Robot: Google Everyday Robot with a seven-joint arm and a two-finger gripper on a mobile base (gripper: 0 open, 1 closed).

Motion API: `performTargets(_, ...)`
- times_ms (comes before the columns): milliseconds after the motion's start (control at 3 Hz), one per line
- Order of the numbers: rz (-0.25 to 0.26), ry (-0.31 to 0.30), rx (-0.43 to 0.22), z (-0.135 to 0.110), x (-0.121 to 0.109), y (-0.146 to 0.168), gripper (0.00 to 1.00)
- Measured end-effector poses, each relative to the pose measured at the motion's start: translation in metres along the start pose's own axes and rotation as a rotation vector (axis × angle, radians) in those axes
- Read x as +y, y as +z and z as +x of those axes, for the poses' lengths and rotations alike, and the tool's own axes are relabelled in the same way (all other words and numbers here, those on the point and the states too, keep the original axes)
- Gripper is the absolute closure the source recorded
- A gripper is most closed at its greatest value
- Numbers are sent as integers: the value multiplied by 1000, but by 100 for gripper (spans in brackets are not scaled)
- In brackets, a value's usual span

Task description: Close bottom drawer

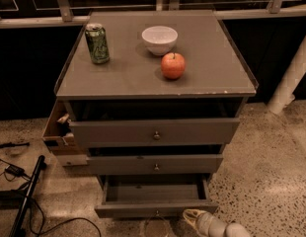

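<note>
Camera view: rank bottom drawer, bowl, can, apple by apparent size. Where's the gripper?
1. bottom drawer: largest by far, though farthest from the camera
2. bowl and can: too close to rank
3. apple: smallest
The gripper is at the bottom edge, just in front of the drawer's right half.

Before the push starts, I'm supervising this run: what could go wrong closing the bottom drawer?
The gripper sits low, right of the knob on the open bottom drawer; an off-centre push could skew and jam it. A hard shove might shake the cabinet, rolling the apple or tipping the can.
</note>
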State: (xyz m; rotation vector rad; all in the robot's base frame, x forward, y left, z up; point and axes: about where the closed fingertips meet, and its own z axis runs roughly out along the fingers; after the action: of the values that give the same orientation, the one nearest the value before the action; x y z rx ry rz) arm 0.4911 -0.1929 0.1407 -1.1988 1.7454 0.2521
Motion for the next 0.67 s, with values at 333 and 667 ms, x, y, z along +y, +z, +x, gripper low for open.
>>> performTargets(333,23,9,0,5,-9,9,100)
performTargets(667,43,23,-16,5,-21,30,100)
